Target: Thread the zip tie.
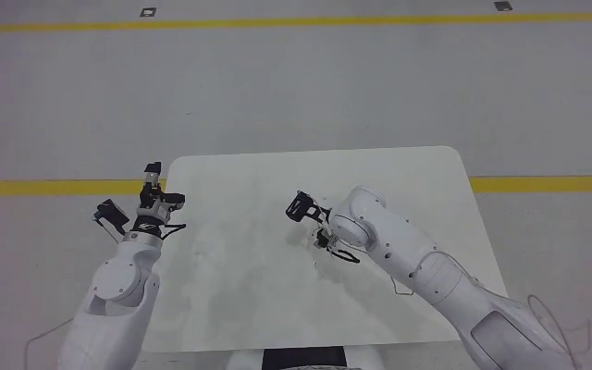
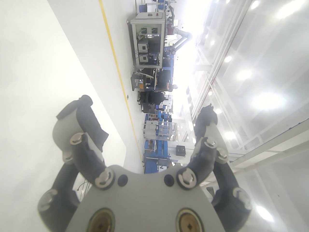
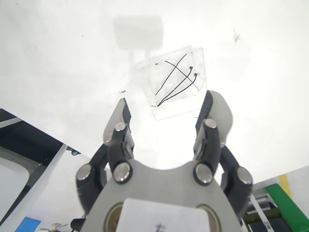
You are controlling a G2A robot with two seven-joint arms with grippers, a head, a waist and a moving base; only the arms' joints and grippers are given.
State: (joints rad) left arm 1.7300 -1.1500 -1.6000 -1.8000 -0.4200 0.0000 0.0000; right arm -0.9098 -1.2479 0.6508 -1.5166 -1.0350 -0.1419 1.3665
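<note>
Grey floor crossed by a yellow line surrounds the white table. The left gripper hangs at the table's left edge, fingers spread. The right gripper, also spread, hovers mid-table over a clear box holding black zip ties.

White table with rounded corners
A small clear box rests near its middle, holding black zip ties.
</note>
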